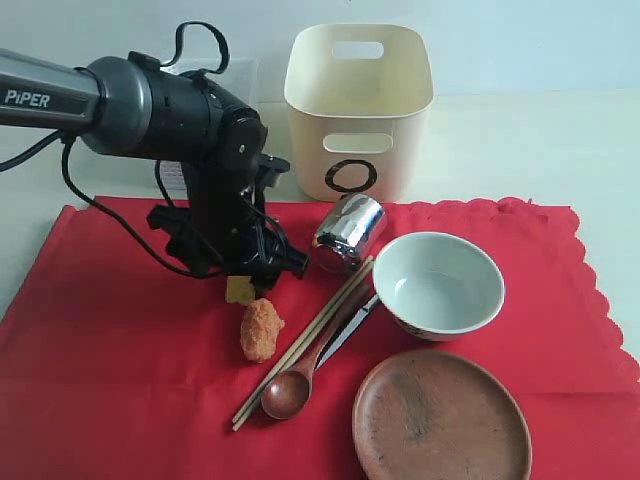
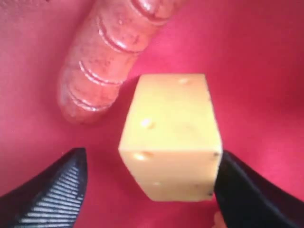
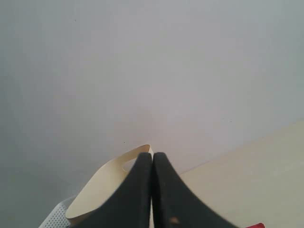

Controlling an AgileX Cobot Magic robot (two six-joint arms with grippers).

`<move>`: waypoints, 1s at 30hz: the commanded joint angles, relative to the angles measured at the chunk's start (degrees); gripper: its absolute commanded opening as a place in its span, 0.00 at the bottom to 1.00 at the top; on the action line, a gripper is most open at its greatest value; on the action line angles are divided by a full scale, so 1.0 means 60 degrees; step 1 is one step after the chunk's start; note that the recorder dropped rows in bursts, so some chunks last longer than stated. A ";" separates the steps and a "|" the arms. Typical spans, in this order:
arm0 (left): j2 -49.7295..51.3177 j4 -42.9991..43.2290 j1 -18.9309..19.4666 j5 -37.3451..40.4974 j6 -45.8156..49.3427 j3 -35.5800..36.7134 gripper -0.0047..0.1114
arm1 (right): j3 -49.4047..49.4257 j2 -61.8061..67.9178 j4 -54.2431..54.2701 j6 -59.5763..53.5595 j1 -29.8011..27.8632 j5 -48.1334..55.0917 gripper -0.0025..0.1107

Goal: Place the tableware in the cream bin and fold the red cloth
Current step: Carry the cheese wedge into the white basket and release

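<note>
On the red cloth (image 1: 120, 380) lie a steel cup (image 1: 348, 232) on its side, a white bowl (image 1: 438, 285), a brown plate (image 1: 440, 415), a wooden spoon (image 1: 290, 390), chopsticks (image 1: 300, 345) and a slim metal utensil (image 1: 350, 330). Behind the cloth stands the cream bin (image 1: 358, 110), upright. My left gripper (image 1: 245, 280) is low over the cloth, left of the cup, open around a yellow cube (image 2: 171, 133); one finger (image 2: 247, 194) touches it, the other stands apart. My right gripper (image 3: 152, 156) is shut and empty, outside the exterior view, with the bin (image 3: 102, 185) beyond it.
A ridged sausage (image 2: 109, 57) lies just beyond the cube on the cloth (image 2: 256, 57). A fried nugget (image 1: 260, 328) sits below the left gripper, beside the chopsticks. A white lattice basket (image 3: 54, 218) shows past the bin. The pale table (image 1: 530, 140) runs right of the bin.
</note>
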 commanded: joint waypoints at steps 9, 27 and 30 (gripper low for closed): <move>-0.0215 0.0085 -0.0044 0.0346 0.0054 0.0040 0.04 | 0.0030 -0.0023 -0.0090 -0.0029 -0.0026 -0.0014 0.02; -0.2309 0.4721 0.0007 0.0286 0.0077 -0.1088 0.04 | 0.0030 -0.0023 -0.0090 -0.0029 -0.0026 -0.0014 0.02; -0.2242 0.5750 0.0271 -0.0554 -0.1630 -0.1050 0.04 | 0.0030 -0.0023 -0.0090 -0.0029 -0.0026 -0.0014 0.02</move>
